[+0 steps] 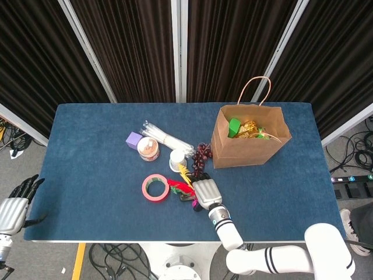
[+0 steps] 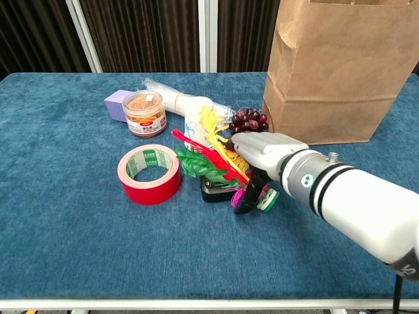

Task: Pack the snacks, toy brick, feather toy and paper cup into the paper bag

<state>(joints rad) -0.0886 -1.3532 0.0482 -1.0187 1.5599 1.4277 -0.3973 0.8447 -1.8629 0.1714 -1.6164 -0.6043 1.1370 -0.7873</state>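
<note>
Brown paper bag (image 1: 247, 140) upright at the right rear of the blue worktop (image 1: 87, 175), mouth open; inside, a green piece, a gold-wrapped snack and other bits, not clear enough to name. Just left of its base, a cluster of dark red grapes (image 2: 247, 120). Further left, a clear jar (image 2: 143, 112) with a tan filling, lid on, touching a lilac block (image 2: 115, 103); behind them a bundle in clear wrap (image 1: 166, 139). Paper cup (image 1: 176, 160) standing beside the jar, partly hidden by feathers in the chest view. Red tape roll (image 2: 150, 173) flat on the worktop, nothing in its core.

Feather toy (image 2: 208, 154), red, yellow and green, fanned across a small black item (image 2: 214, 188), its pink and green base end under the right robot hand (image 2: 256, 157). Fingers curled down over that end, touching it; firm grip or not, cannot tell. Left robot hand (image 1: 13, 207) off the worktop's left edge, low, fingers apart, holding nothing.
</note>
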